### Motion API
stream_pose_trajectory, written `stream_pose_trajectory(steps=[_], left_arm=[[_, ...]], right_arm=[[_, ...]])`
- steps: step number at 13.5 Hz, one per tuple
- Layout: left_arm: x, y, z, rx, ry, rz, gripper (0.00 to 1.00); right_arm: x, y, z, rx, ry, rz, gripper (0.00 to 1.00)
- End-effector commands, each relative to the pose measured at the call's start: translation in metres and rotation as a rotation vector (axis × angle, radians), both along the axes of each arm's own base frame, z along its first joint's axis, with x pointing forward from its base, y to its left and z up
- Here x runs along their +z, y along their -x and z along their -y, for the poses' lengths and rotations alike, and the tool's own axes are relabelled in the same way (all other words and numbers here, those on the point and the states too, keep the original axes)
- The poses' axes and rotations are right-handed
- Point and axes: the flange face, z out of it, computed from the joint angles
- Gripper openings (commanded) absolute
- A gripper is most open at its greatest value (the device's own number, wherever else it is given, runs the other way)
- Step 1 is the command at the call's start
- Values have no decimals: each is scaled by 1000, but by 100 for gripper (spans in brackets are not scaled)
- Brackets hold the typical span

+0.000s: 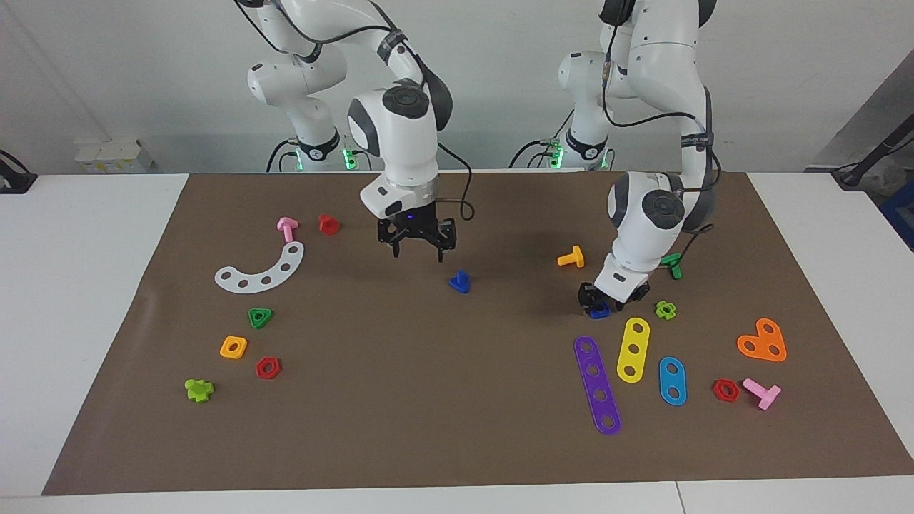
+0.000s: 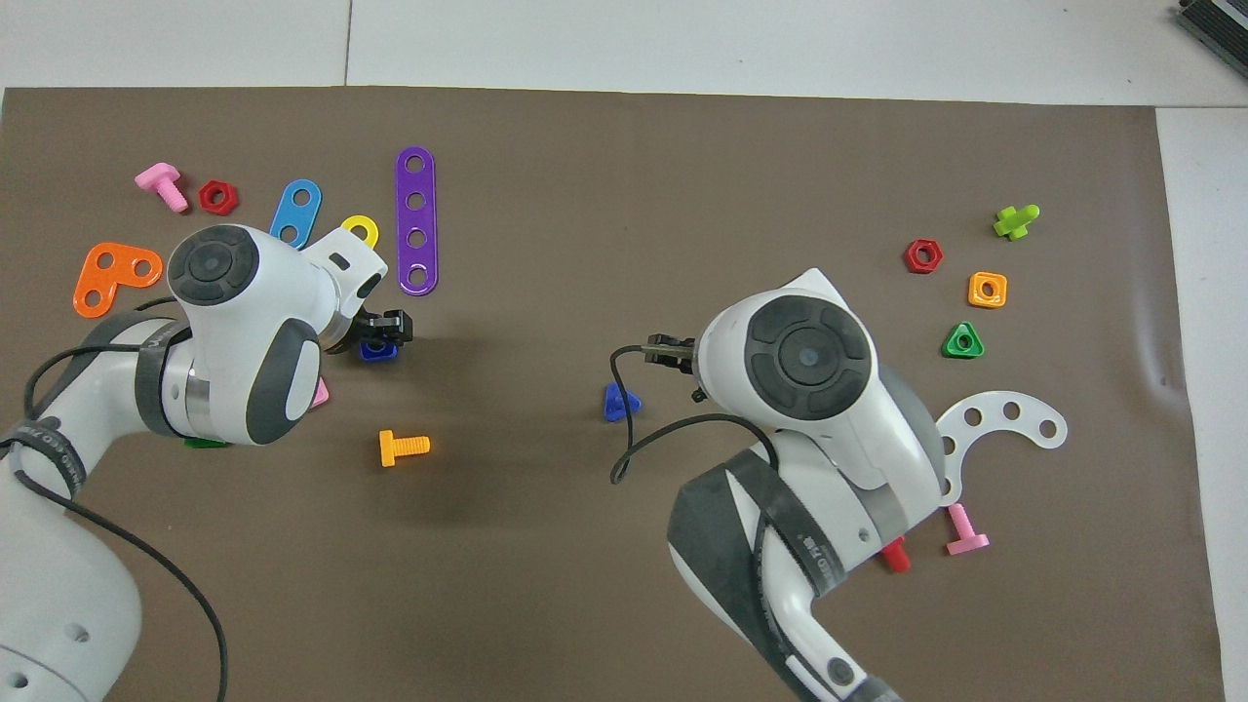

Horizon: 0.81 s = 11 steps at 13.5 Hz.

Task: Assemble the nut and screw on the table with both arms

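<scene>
Left gripper down at mat level toward the left arm's end of the table, fingers around the dark-blue square nut, whether pinched tight cannot be told. Right gripper hanging spread above the mat, near the dark-blue screw lying mid-mat, head down. Likely trouble: nut slipping or tilting on lift from a shallow edge grip; screw toppling if approached off-centre; purple strip close by, liable to be nudged

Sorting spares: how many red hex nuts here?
2. Red hex nut beside the orange-yellow square nut; another beside the pink bolt at left arm's end. More may be hidden.
</scene>
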Motion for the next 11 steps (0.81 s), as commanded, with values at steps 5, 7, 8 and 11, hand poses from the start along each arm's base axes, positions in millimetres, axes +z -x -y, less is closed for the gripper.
stream_pose_trajectory(steps=[5,7,8,11], left_arm=[[6,0,5,-31,-9,31,0],[22,-19,22,-40,-5,43,0],[29,-17,47,-60,-3,38,0],[33,10,124,-24,5,42,0]], right_arm=[[84,-11,133,-15,-2,-5,97],[109,-21,170,-26,7,-10,97],[119,-26,191,-25,11,-6,97],[146,-34,241,5,24,-38,97]])
